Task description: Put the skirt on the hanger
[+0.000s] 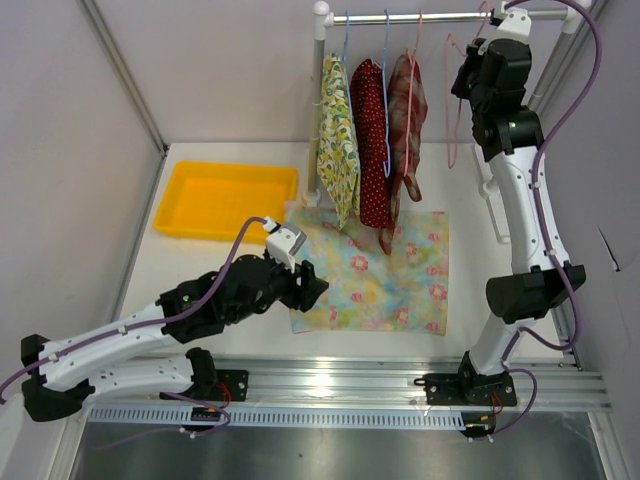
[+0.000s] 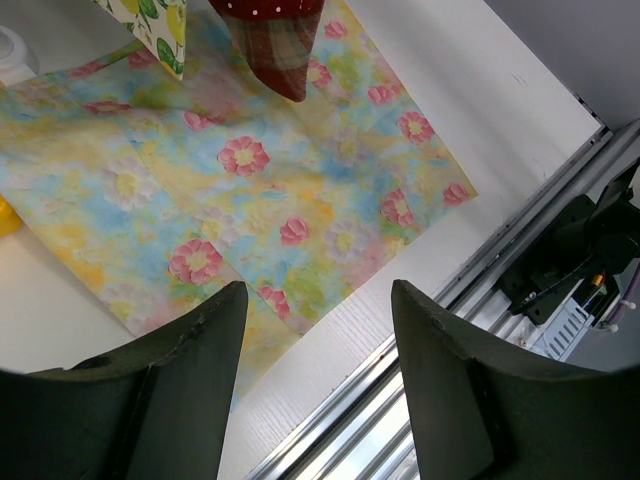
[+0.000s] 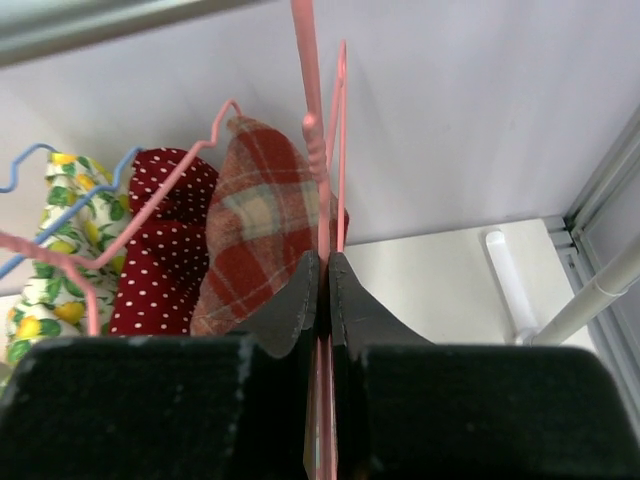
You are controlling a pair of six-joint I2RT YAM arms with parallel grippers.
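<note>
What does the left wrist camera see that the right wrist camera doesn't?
Only the left wrist view: the flowery skirt lying flat on the table, beyond the open left fingers. Only the right wrist view: the pink hanger pinched between the shut right fingers. Both: the hanging plaid cloth, red dotted cloth and lemon cloth.

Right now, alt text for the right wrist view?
The right hand, shut on the wire of a pink hanger, fills the bottom of the frame. Behind it to the left hang a plaid garment, a red polka-dot garment and a lemon-print garment, against a white wall.
</note>
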